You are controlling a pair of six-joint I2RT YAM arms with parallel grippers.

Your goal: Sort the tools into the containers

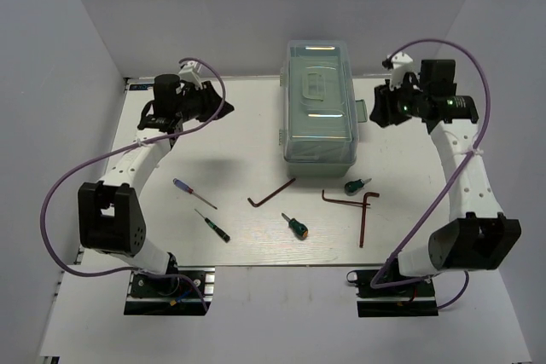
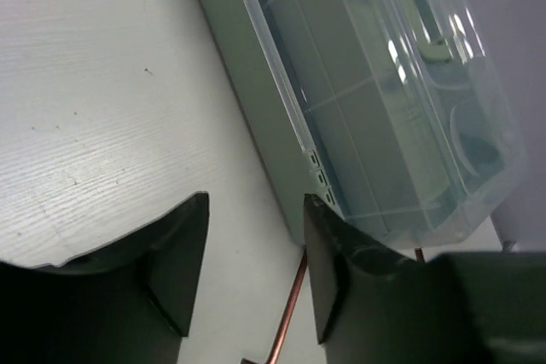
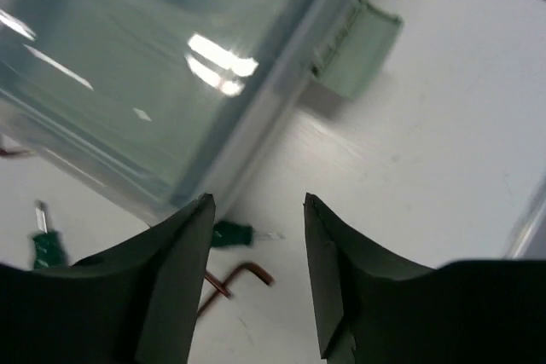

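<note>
1. top external view alone takes in the whole pale green toolbox [image 1: 321, 100], lid shut, at the far middle of the table [image 1: 171, 236]. each wrist view catches only part of its clear lid and one long side.
2. left gripper [image 2: 256, 202] hangs to the left of the toolbox, apart from it. its jaws stand apart with nothing between them, a gap only its own camera shows plainly.
3. right gripper [image 3: 258, 202] hangs just beside the toolbox's right side, close to the side latch [image 3: 358, 44]. its jaws are apart and empty.
4. large hex key [image 1: 354, 206] lies near and right of the toolbox. the right wrist view shows a bent end of it below the fingers.
5. small hex key [image 1: 271, 193] lies by the toolbox's near left corner. the left wrist view shows one leg of it between its fingers, on the table beyond them.
6. blue-handled screwdriver [image 1: 194, 193] and dark-handled screwdriver [image 1: 212, 225] lie at the near left, seen only from above.
7. one green stubby screwdriver [image 1: 357, 185] lies beside the large hex key. the other green screwdriver [image 1: 296, 225] lies nearer, mid-table.
</note>
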